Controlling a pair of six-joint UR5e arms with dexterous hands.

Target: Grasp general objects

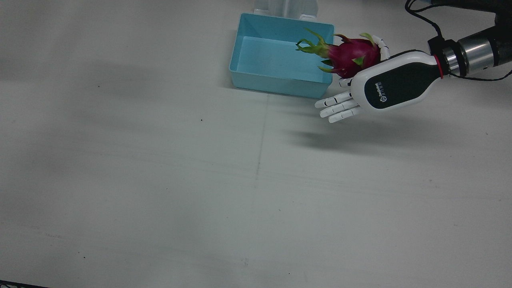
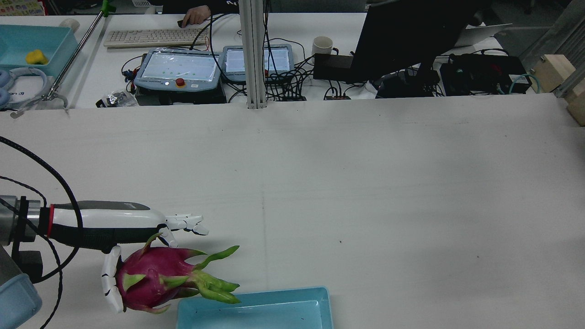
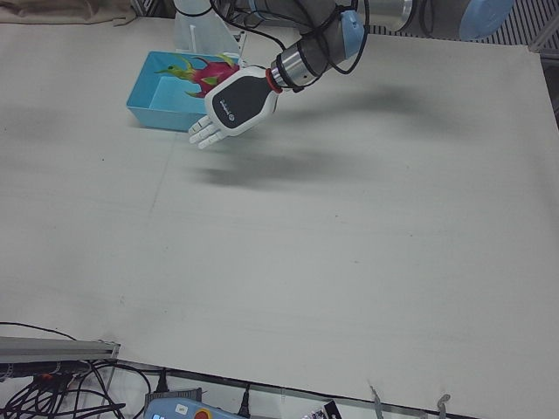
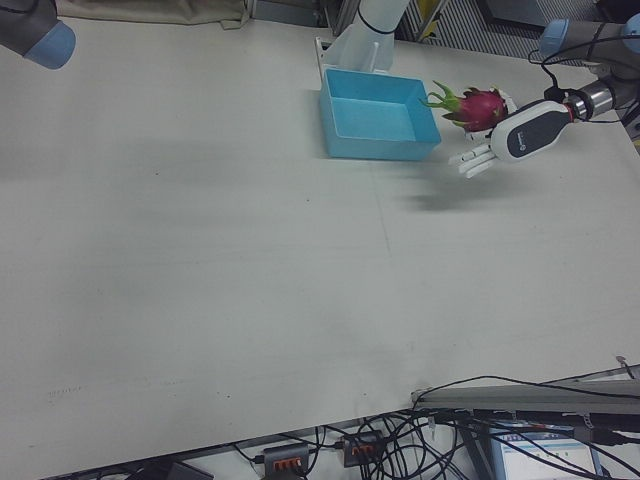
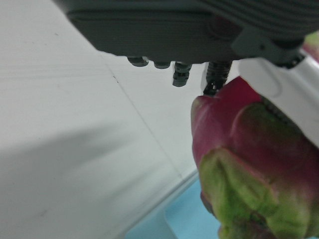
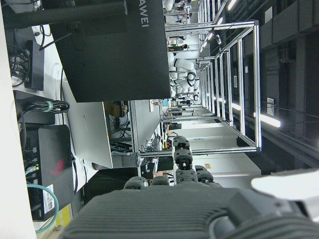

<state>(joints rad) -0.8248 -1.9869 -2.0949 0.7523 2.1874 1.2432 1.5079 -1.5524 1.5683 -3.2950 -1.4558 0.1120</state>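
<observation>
Close against the left hand's own camera, the dragon fruit (image 5: 249, 164) fills the lower right of that view, red skin and green scales pressed to the palm. From above, the left hand (image 1: 384, 86) grips the dragon fruit (image 1: 352, 56) between thumb and 1 curled finger, while the other fingers (image 1: 338, 108) stretch out straight and touch nothing. Fruit and hand hang above the table (image 1: 160, 180), at the blue bin's (image 1: 280, 54) right rim, with the green leaf tips reaching over the bin's interior. Wide bare tabletop lies open on every other side. Right hand (image 6: 184, 199): only dark fingertips show in its own camera, and it is open and empty.
</observation>
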